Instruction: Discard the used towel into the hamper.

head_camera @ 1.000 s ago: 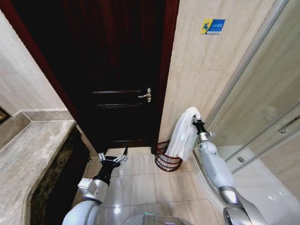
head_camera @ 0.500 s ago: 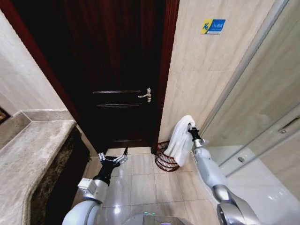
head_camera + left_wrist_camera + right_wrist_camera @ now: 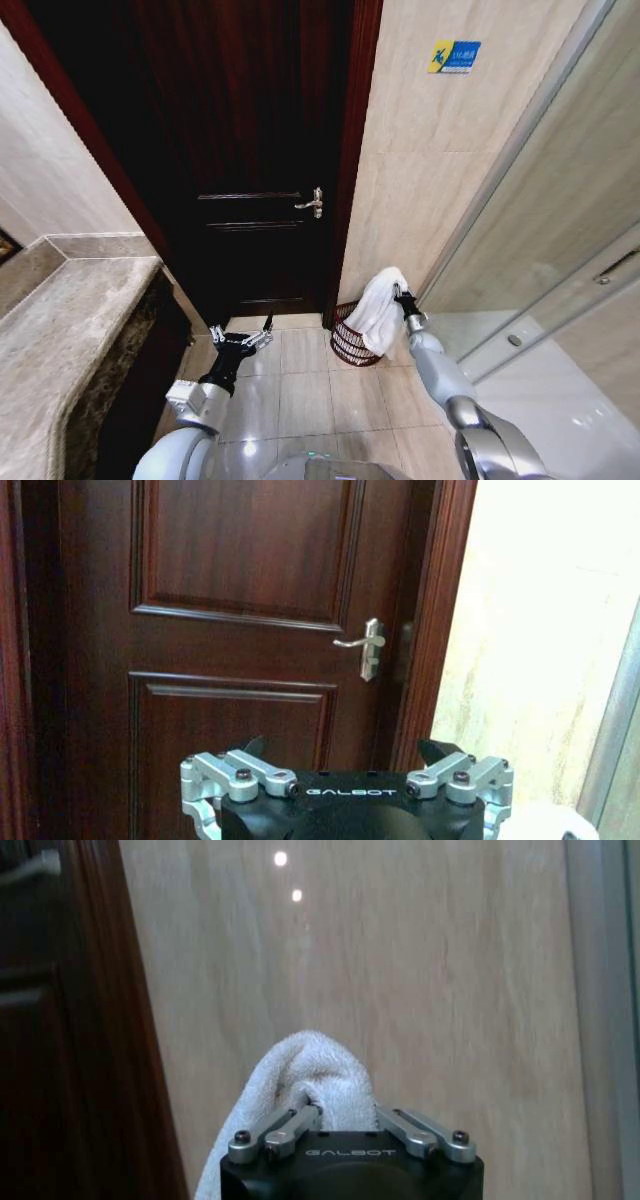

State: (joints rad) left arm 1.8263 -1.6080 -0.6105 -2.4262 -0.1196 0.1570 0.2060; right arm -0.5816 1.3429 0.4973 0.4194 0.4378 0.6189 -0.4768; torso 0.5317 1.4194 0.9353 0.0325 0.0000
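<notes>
From the head view the right gripper (image 3: 398, 293) holds the white towel (image 3: 377, 312) up beside the beige tiled wall (image 3: 430, 170), the cloth hanging over the near rim of the hamper (image 3: 349, 343), which stands on the tiled floor (image 3: 300, 385) in the corner by the dark wooden door (image 3: 250, 150). The right wrist view comes in close where the head view cannot: the fingers (image 3: 296, 1121) are clenched on a fold of the towel (image 3: 300, 1072), whose looped pile bulges above them. The left gripper (image 3: 240, 335) sits high over the floor before the door, well apart from the hamper (its fingers (image 3: 253, 745) spread wide with nothing between them, as the left wrist view shows plainly). That view also takes in the silver door handle (image 3: 367, 646). "GALBOT" is printed on both gripper bodies. High on the wall hangs a small blue sign (image 3: 454, 56); its writing is too small to read.
</notes>
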